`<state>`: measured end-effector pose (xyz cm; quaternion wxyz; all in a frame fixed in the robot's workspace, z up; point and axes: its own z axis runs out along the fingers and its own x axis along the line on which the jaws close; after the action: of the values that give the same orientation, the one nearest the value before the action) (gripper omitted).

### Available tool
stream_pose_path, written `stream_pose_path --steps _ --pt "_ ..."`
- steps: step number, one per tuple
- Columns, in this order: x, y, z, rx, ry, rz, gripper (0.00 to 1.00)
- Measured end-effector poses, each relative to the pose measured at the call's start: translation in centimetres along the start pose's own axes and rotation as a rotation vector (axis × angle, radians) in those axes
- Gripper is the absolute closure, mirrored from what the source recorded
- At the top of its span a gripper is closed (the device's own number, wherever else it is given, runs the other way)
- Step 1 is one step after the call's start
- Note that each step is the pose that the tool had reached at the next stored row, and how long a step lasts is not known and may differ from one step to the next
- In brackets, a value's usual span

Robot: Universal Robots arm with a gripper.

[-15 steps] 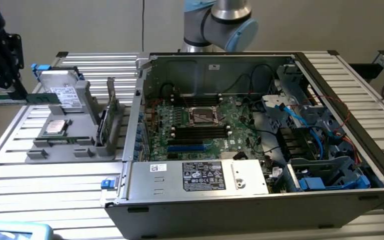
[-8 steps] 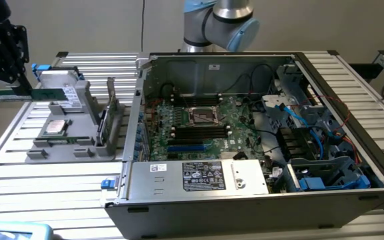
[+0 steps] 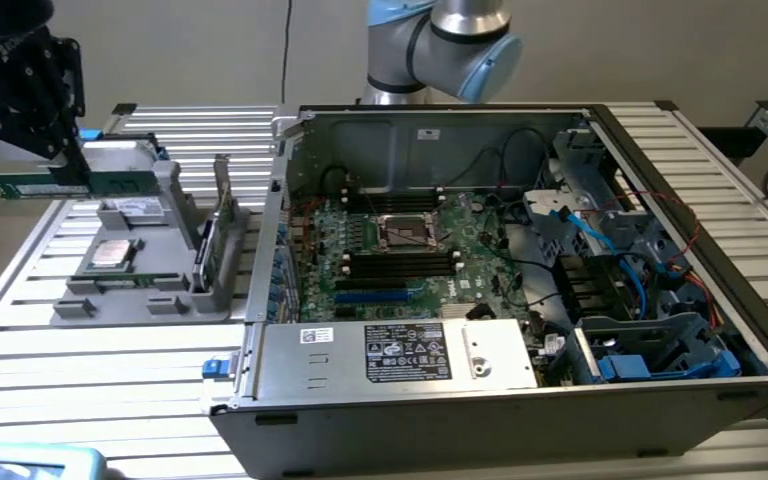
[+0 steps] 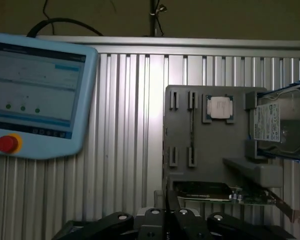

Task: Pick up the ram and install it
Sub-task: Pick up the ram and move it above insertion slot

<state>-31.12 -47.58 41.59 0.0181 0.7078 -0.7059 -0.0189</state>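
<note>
A single robot arm's pincer (image 3: 75, 172) is clamped nearly closed on the ram (image 3: 17, 186), which hangs in the air at the exterior view's left, above the grey parts holder (image 3: 77, 300) on the slatted table (image 3: 91, 360). The green stick sits level. Its long axis runs across the exterior view from left to right, and it sticks out on both sides of the fingers. It touches nothing but the pincer and is clear of the square silver chip (image 3: 107, 255) and the upright green card (image 3: 221, 200) on the holder below.

The open computer case (image 3: 491, 410) lies on its side well apart from the ram, toward the exterior view's right. Inside it, the dark memory slots (image 3: 391, 265) on the green main board (image 3: 478, 230) also run left to right, so stick and slots appear roughly parallel. The pick-up looks done, and the ram is not yet seated.

From the wrist, the pincer (image 4: 165, 220) looks down on the holder (image 4: 215, 150), with the chip (image 4: 220, 107), a hard drive (image 4: 282, 122) and a blue control tablet (image 4: 34, 95) also in sight.
</note>
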Motion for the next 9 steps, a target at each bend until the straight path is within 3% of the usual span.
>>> stream_pose_path --steps 9 --pt "0.6 -4.05 -0.82 0.0001 -0.0074 0.0 0.87"
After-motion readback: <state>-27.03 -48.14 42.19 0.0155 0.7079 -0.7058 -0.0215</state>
